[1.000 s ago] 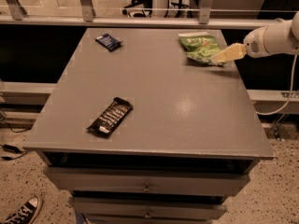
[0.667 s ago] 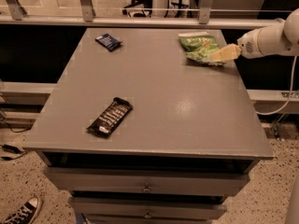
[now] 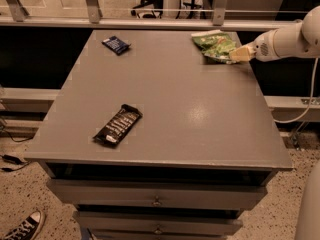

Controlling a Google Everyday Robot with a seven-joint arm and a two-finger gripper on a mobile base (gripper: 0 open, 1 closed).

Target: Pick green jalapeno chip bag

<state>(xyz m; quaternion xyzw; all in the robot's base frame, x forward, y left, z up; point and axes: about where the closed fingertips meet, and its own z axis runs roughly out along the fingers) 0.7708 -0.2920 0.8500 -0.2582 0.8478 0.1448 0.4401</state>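
The green jalapeno chip bag [image 3: 214, 44] lies flat at the counter's [image 3: 200, 119] far right corner. Its long axis runs slantwise, with the pale end toward the far edge and the other end toward the right edge. The gripper [image 3: 240, 54] reaches in over the right edge and meets the bag's near-right end; whether it is apart or clamped cannot be told. A black candy bar wrapper [image 3: 118, 125] lies near the front left corner, and a dark blue packet [image 3: 116, 44] by the far left one.

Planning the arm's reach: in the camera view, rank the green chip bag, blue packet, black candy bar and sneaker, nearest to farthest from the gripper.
The gripper is at the table's far right.
1. green jalapeno chip bag, right beside it.
2. blue packet, far left, and black candy bar, near left: too close to call.
3. sneaker, on the floor, lower left.
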